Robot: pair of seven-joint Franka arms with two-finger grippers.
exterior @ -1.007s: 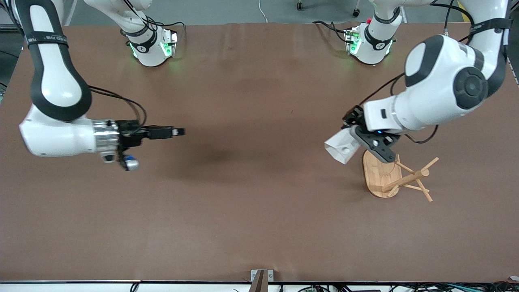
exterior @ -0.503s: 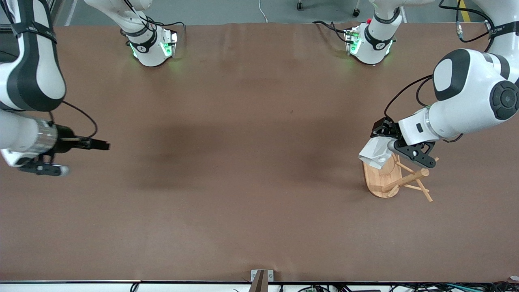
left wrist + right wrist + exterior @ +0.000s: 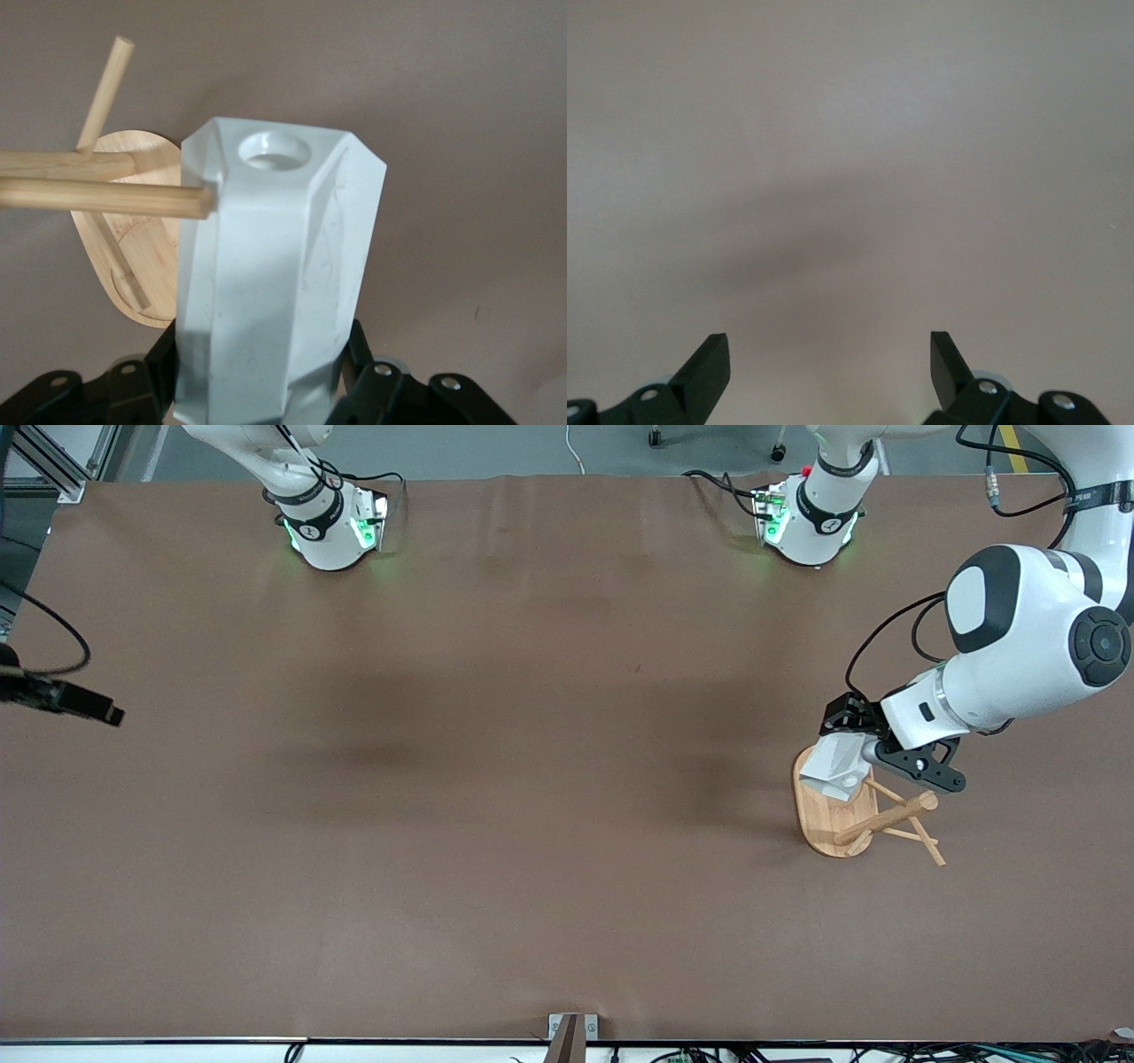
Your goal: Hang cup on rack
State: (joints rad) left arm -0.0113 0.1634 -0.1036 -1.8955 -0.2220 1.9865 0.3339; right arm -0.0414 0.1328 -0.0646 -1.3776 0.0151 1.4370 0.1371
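Observation:
My left gripper point(image 3: 861, 749) is shut on the white faceted cup point(image 3: 831, 767) and holds it tilted over the oval base of the bamboo rack point(image 3: 827, 825). In the left wrist view the cup point(image 3: 283, 266) sits between the black fingers of the left gripper point(image 3: 261, 365). The round hole of its handle tab point(image 3: 275, 149) faces away from the jaws. A rack peg point(image 3: 106, 197) ends right at the cup's edge, beside that hole. My right gripper point(image 3: 89, 705) is open over the edge of the table at the right arm's end. The right gripper point(image 3: 830, 354) has nothing between its fingers.
The rack's post and thin pegs point(image 3: 895, 815) lean toward the front camera from the base. The rack's oval base point(image 3: 133, 257) lies under the cup on the brown table point(image 3: 532, 779). Both arm bases point(image 3: 332, 522) stand along the table's farthest edge.
The left gripper has carried the cup sideways and now holds it over the rack's base. The right arm has drawn back toward its end of the table and mostly left the front view.

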